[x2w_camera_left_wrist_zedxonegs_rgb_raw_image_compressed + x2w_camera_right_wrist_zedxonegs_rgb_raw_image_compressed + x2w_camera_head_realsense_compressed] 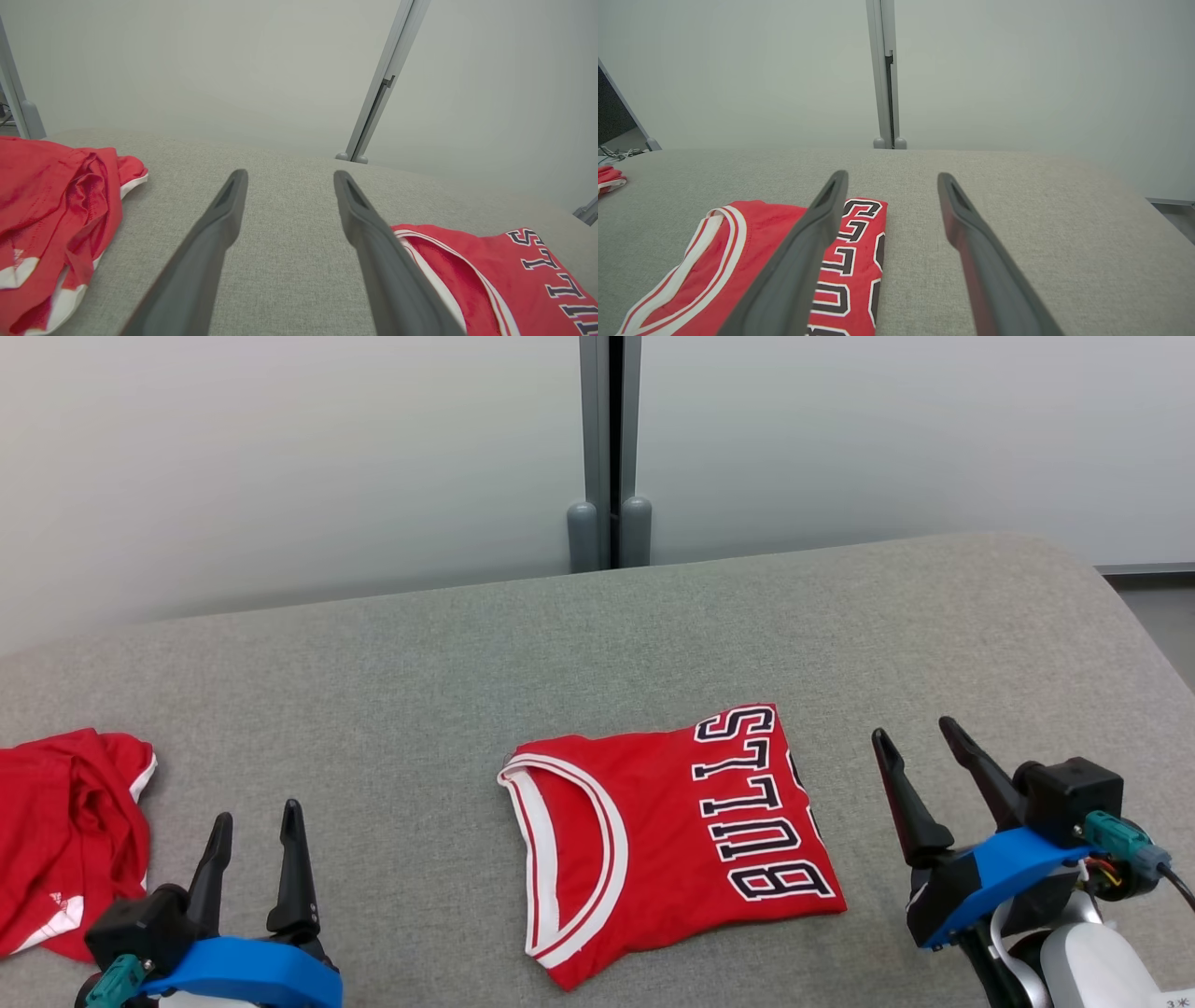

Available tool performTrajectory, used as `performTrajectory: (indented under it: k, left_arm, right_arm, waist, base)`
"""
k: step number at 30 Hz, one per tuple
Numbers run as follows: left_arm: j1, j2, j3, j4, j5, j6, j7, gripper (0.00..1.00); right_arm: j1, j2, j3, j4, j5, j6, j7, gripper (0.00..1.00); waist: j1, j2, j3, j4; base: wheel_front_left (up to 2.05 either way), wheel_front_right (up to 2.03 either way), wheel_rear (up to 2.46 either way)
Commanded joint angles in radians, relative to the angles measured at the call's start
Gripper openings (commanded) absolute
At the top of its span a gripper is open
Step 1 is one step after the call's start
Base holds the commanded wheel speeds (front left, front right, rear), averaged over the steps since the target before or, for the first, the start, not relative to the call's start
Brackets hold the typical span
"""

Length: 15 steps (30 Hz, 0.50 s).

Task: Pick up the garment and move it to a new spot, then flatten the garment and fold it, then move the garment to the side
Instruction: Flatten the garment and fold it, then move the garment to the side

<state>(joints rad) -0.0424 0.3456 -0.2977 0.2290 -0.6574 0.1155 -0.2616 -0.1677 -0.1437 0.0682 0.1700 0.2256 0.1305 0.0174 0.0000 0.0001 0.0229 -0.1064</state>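
The garment (667,835) is a red jersey with white trim and dark lettering, lying folded and flat on the grey cushion (597,644). It also lies at the lower right of the left wrist view as the jersey (504,275) and at the lower left of the right wrist view as the jersey (752,266). My left gripper (257,817) stands open to the jersey's left, apart from it, with nothing between its fingers (224,224). To the jersey's right my right gripper (915,733) is open and empty, with its fingers (971,224) over bare cushion.
A second red garment with white trim (65,835) lies crumpled at the cushion's far left edge, just left of my left gripper. A pale wall with a grey post (609,448) runs behind the cushion. The cushion's edge curves down at the right.
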Motion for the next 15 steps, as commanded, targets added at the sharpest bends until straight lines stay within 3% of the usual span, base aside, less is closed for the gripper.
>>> performTrajectory:
  k: [1, 15]
  left_arm:
    - [0.009, 0.002, 0.006, 0.002, 0.001, 0.007, -0.004, 1.0]
    - [0.01, 0.002, -0.002, -0.018, 0.001, 0.02, 0.003, 1.0]
  right_arm:
    - [0.017, -0.005, 0.001, 0.005, 0.001, 0.001, -0.002, 1.0]
    - [0.018, 0.007, -0.006, 0.018, -0.01, 0.001, 0.021, 1.0]
  waist:
    - [0.0, -0.0001, -0.006, -0.002]
    - [0.0, -0.0001, -0.002, 0.009]
  base:
    - [0.0, 0.0, 0.0]
    - [0.0, 0.0, 0.0]
